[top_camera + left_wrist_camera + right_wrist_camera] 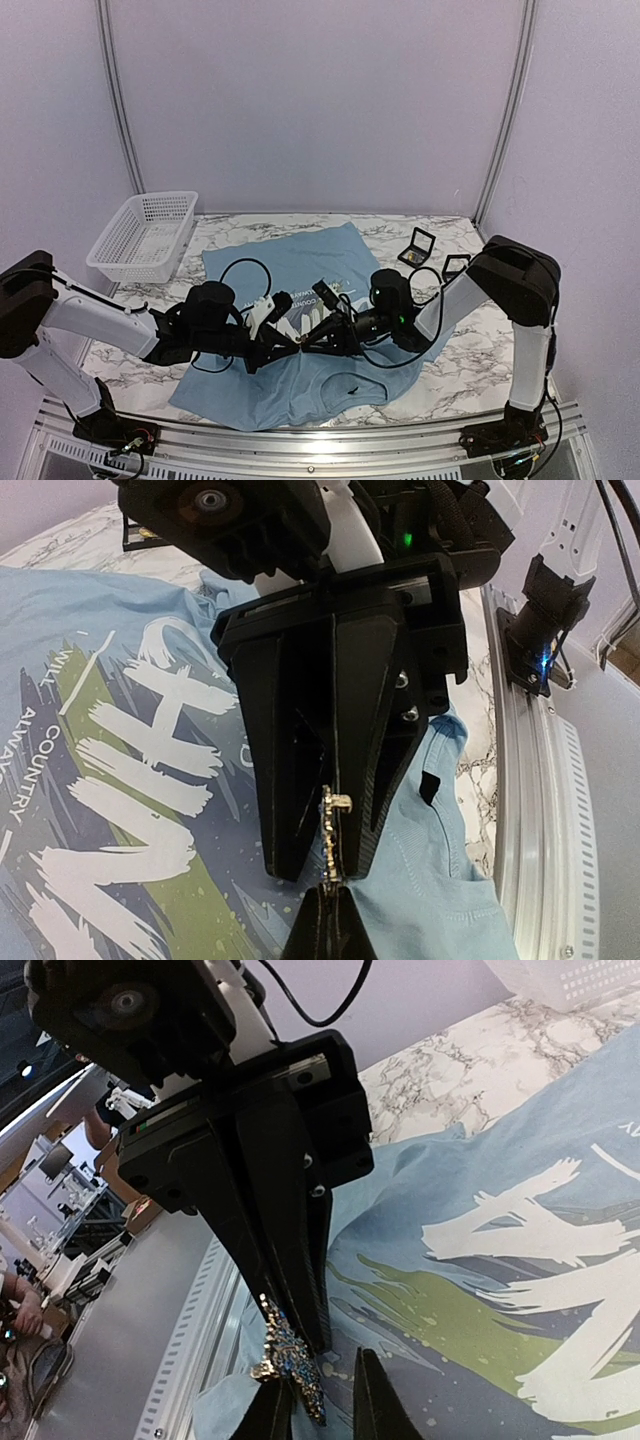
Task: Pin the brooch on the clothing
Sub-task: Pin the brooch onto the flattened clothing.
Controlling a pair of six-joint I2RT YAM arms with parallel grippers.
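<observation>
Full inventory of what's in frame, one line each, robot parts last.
shirt: 1, light blue with white print, flat mid-table
brooch: 1, sparkly silver-blue, held above the shirt's near half
basket: 1, white mesh, far left
cases: 2, black, far right, off the shirt
table: 1, white marble, under everything
arms: 2, black and white, reaching in from both sides
left gripper: 1, black, shut, tip at the brooch
right gripper: 1, black, part open at the brooch
</observation>
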